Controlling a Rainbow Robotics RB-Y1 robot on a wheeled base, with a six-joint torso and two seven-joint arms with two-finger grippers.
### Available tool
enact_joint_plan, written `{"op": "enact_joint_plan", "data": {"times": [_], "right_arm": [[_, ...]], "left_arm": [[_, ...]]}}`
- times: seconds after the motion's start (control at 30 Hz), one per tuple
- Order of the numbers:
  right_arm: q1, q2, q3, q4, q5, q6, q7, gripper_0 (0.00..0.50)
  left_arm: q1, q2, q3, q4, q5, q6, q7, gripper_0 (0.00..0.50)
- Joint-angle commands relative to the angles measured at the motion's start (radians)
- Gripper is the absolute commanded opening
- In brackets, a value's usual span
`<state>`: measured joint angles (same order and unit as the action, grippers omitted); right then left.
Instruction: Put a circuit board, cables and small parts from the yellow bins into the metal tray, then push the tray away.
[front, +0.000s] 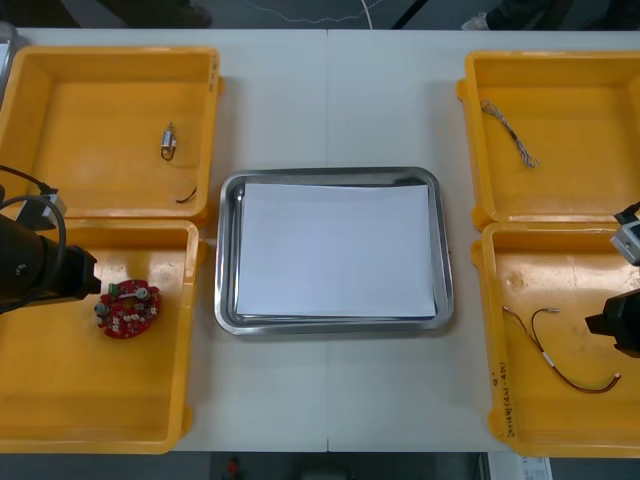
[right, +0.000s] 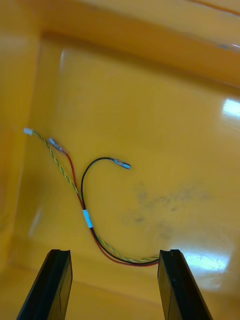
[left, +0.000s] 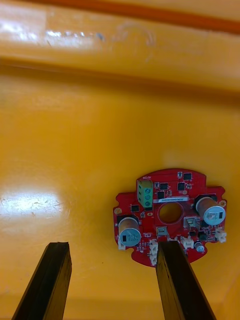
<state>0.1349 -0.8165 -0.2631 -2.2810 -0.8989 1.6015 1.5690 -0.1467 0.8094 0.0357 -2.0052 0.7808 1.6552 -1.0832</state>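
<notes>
The left gripper (left: 112, 250) is hanging low inside the near-left yellow bin (front: 40, 400), its jaws released and gaping wide with nothing between them. The round red circuit board (left: 170, 215) is lying flat on the bin floor, one finger lining up with its edge and the other standing over bare plastic. Across the table (front: 330, 100), the right gripper (right: 114, 256) is hovering in the near-right yellow bin (front: 560, 280), its jaws likewise spread apart and gripping nothing. The red and yellow cable (right: 85, 215) is curling across the floor just beyond the fingertips, its bend reaching one finger, though I cannot tell whether they are touching. Between the two pairs of bins, the metal tray (front: 228, 250) is sitting with only a white sheet (front: 335, 250) inside. A small metal part (front: 169, 142) is resting in the far-left yellow bin (front: 90, 110), and a twisted blue and white cable (front: 510, 132) is lying in the far-right yellow bin (front: 570, 170).
</notes>
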Motion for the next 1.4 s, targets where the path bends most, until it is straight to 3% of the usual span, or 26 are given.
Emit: {"op": "enact_joint_plan", "data": {"times": [0.03,0.27,0.47,1.4], "right_arm": [[0.045,-0.072,0.036,-0.002,0.005,-0.034,0.089,0.5],[0.046,-0.115,0.12,0.067,0.008,-0.126,0.155,0.5],[0.058,-0.141,0.208,0.075,0.078,-0.203,0.155,0.5],[0.066,-0.136,0.416,0.192,0.226,-0.388,0.091,0.5]], "left_arm": [[0.029,-0.018,-0.034,-0.03,-0.035,-0.022,-0.083,0.5],[0.035,-0.033,-0.089,-0.03,-0.107,-0.035,-0.067,0.5],[0.035,-0.052,-0.123,-0.027,-0.158,-0.043,-0.049,0.5],[0.059,-0.087,-0.129,0.036,-0.186,-0.098,-0.032,0.5]]}}
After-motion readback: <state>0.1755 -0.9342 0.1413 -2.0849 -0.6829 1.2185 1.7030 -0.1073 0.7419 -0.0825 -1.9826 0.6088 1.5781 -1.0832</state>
